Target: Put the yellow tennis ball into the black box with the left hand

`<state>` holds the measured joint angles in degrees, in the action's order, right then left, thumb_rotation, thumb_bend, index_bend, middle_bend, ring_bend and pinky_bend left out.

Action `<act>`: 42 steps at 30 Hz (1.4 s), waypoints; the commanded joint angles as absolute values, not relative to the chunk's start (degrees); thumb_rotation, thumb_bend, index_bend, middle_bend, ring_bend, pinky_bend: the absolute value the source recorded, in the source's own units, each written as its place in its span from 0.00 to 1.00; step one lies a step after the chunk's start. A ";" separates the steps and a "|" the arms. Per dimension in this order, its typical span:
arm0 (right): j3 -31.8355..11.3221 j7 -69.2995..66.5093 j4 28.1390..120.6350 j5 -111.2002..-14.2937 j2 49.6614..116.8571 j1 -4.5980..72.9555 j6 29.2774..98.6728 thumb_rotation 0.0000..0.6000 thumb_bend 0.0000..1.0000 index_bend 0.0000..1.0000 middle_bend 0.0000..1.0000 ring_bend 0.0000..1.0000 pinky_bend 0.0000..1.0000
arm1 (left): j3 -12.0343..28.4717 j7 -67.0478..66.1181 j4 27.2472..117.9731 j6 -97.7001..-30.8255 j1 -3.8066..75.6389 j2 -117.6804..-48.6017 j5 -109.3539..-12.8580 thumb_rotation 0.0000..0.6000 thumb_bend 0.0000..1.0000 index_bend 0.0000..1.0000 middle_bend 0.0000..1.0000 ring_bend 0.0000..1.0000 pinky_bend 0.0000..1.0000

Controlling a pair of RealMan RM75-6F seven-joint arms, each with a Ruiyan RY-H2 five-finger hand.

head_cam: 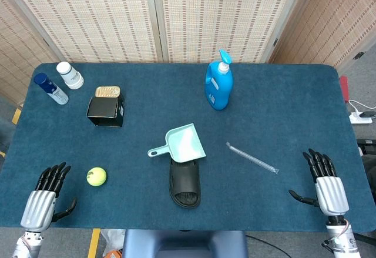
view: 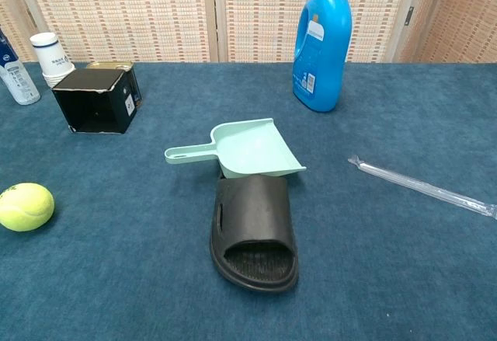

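yellow tennis ball (head_cam: 97, 176) on table, just right of left hand (head_cam: 46, 196) fingers (head_cam: 56, 176), untouched

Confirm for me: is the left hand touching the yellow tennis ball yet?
Apart. The head view shows a strip of bare blue tabletop between the left hand and the yellow tennis ball, with the fingers spread and holding nothing.

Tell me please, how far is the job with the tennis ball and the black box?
Nothing looks done yet. The yellow tennis ball lies on the table, apart from the black box. The left hand hovers open beside the ball, holding nothing; the right hand is open too. Left to do: grasp the ball, carry it to the box, release it inside.
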<state>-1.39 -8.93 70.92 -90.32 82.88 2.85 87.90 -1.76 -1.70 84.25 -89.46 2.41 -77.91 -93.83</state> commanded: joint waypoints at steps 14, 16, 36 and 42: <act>-0.89 -9.42 71.15 -90.70 82.36 3.18 87.42 1.00 0.00 0.00 0.00 0.00 0.00 | -1.78 -1.25 85.68 -90.97 2.29 -77.10 -94.95 0.67 0.34 0.00 0.00 0.00 0.00; -0.93 -9.26 71.39 -90.69 82.28 3.35 87.22 1.00 0.00 0.00 0.00 0.00 0.00 | -1.75 -1.47 85.46 -90.48 2.51 -77.19 -94.79 0.67 0.34 0.00 0.00 0.00 0.00; -0.31 -10.12 71.54 -90.70 81.74 3.84 85.94 1.00 0.00 0.00 0.00 0.00 0.00 | -1.06 9.13 77.95 -94.42 2.96 -81.21 -96.57 0.99 0.42 1.00 1.00 1.00 1.00; -0.25 -10.75 71.53 -90.64 81.50 3.81 85.95 1.00 0.00 0.00 0.00 0.00 0.00 | -4.49 9.86 73.39 -95.19 0.23 -83.34 -97.25 1.00 0.64 1.00 1.00 1.00 1.00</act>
<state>-0.25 -10.75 71.54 -90.65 81.51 3.81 85.95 -3.41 8.90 76.15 -94.48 1.51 -81.75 -96.85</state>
